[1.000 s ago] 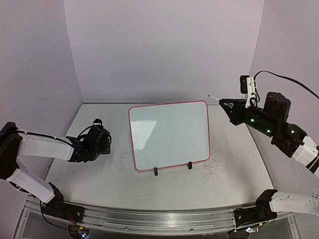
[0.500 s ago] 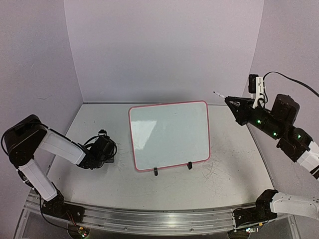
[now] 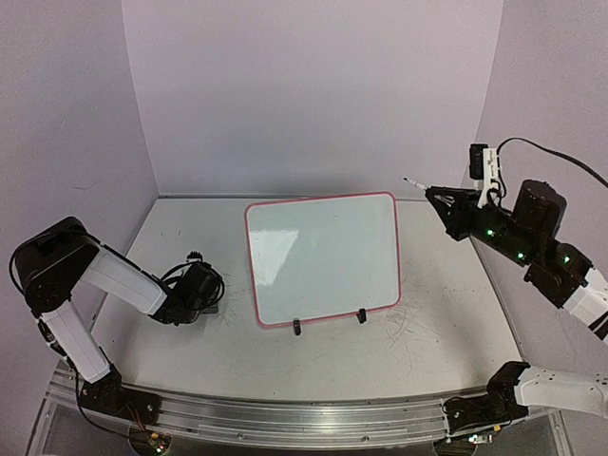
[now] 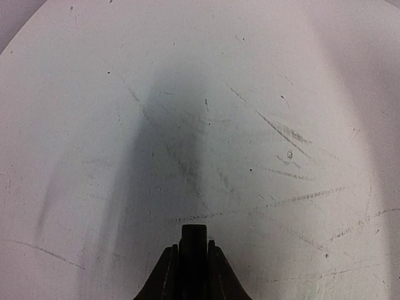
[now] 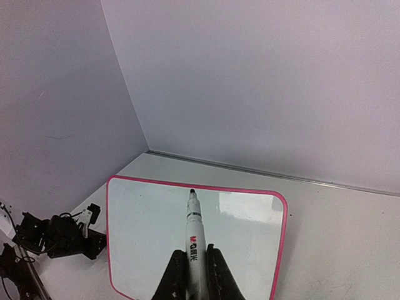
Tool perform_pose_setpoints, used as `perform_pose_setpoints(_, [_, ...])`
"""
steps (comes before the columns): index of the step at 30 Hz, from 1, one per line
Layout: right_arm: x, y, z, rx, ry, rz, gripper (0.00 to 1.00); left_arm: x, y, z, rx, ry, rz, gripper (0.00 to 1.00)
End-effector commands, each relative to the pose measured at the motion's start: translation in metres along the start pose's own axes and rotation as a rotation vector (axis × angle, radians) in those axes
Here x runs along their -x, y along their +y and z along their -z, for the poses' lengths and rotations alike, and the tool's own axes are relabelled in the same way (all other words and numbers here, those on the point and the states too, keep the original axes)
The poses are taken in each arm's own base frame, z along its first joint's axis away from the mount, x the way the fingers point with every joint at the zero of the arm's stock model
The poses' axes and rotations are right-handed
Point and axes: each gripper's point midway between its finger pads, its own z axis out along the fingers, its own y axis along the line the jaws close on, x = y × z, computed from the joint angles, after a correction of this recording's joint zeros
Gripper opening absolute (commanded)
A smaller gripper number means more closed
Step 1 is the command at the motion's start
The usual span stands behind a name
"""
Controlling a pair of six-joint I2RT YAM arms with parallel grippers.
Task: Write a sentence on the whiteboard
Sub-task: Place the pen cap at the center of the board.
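The whiteboard (image 3: 323,256), white with a red-pink rim and two black clip feet, lies mid-table; its face is blank. It also fills the lower part of the right wrist view (image 5: 150,231). My right gripper (image 3: 435,197) hovers above and beyond its right far corner, shut on a white marker (image 5: 194,228) whose uncapped black tip points over the board's far edge, well clear of it. My left gripper (image 3: 204,299) sits low on the table to the board's left. In the left wrist view its jaws (image 4: 194,249) are opening around a small black marker cap (image 4: 194,234).
The scuffed white tabletop (image 3: 427,332) is bounded by lilac walls at the back and on both sides. A metal rail (image 3: 304,418) with both arm bases runs along the near edge. A cable loops beside the left wrist.
The left arm has folded back and its gripper has settled lower, slightly nearer the board. The right gripper with the marker rose and drew a little to the right, then held.
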Motion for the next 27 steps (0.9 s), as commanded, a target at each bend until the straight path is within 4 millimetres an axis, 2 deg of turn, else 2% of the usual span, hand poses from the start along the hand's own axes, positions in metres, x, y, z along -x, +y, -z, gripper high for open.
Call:
perform_pose_setpoints(1, [0.003, 0.001, 0.0, 0.009, -0.025, -0.012, 0.0, 0.008, -0.002, 0.003, -0.011, -0.036, 0.04, 0.18])
perform_pose_setpoints(4, [0.001, -0.001, -0.001, 0.001, -0.021, -0.016, 0.0, 0.012, -0.004, 0.005, -0.019, -0.043, 0.042, 0.22])
perform_pose_setpoints(10, [-0.001, -0.004, -0.004, -0.014, -0.014, -0.012, 0.0, 0.032, -0.005, 0.018, -0.047, -0.09, 0.065, 0.38])
perform_pose_setpoints(15, [-0.002, -0.005, -0.008, -0.025, -0.007, -0.01, 0.0, 0.058, -0.006, 0.045, -0.096, -0.128, 0.113, 0.51])
perform_pose_setpoints(24, [-0.004, -0.018, -0.018, -0.094, 0.014, -0.026, 0.0, 0.108, 0.009, 0.094, -0.11, -0.168, 0.123, 0.7])
perform_pose_setpoints(27, [-0.009, -0.018, -0.027, -0.099, 0.064, -0.01, 0.0, 0.13, 0.012, 0.108, -0.175, -0.171, 0.152, 0.85])
